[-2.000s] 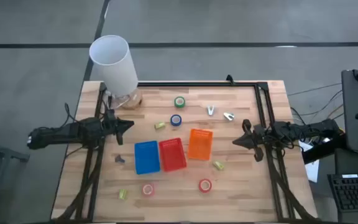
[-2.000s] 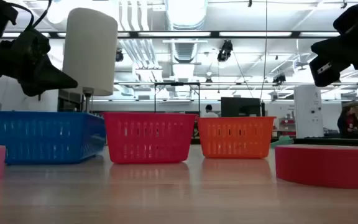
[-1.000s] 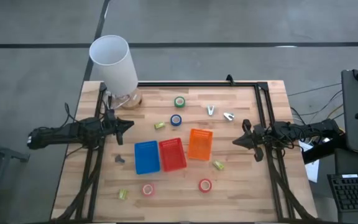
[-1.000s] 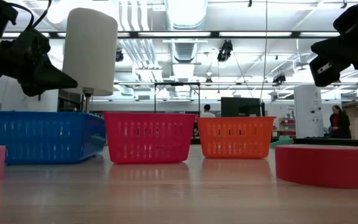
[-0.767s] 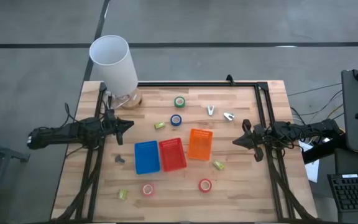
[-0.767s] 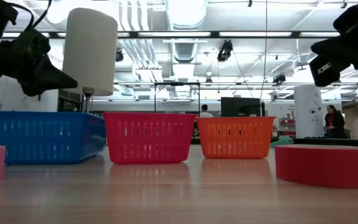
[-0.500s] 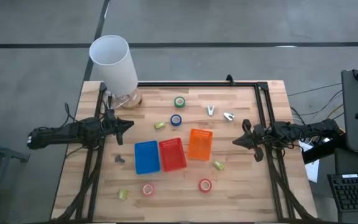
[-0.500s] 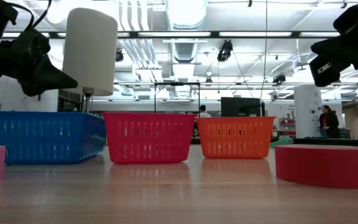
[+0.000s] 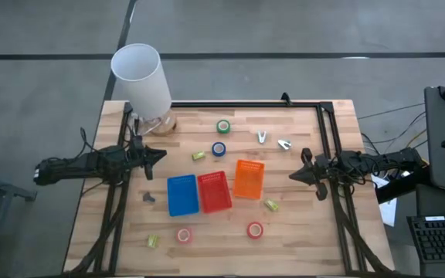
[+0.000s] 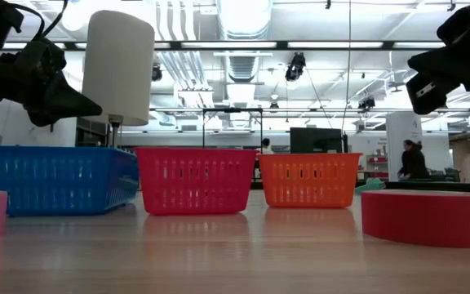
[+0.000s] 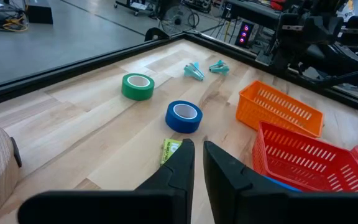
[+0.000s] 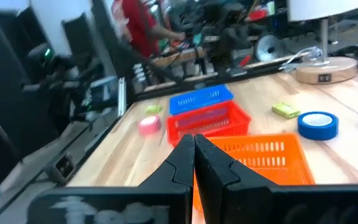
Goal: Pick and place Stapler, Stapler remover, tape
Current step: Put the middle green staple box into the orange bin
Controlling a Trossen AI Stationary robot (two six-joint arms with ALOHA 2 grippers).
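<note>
Tape rolls lie flat on the wooden table: green (image 9: 223, 127) and blue (image 9: 219, 149) toward the far side, pink (image 9: 184, 235) and red (image 9: 255, 229) toward the near edge. Two pale staple removers (image 9: 262, 137) (image 9: 284, 144) lie far right of the middle. Small yellow-green blocks (image 9: 198, 156) (image 9: 272, 205) (image 9: 153, 241), perhaps the staplers, lie scattered. My left gripper (image 9: 163, 154) hovers at the left edge, with a narrow gap between its fingers (image 11: 196, 152) and nothing in it. My right gripper (image 9: 290, 176) hovers at the right edge, shut (image 12: 194, 142) and holding nothing.
Blue (image 9: 181, 194), red (image 9: 215, 191) and orange (image 9: 249, 178) baskets stand side by side mid-table. A white-shaded lamp (image 9: 141, 77) stands at the far left corner. A small dark thing (image 9: 148, 198) lies left of the blue basket. A black frame rail (image 9: 246, 104) runs along the far edge.
</note>
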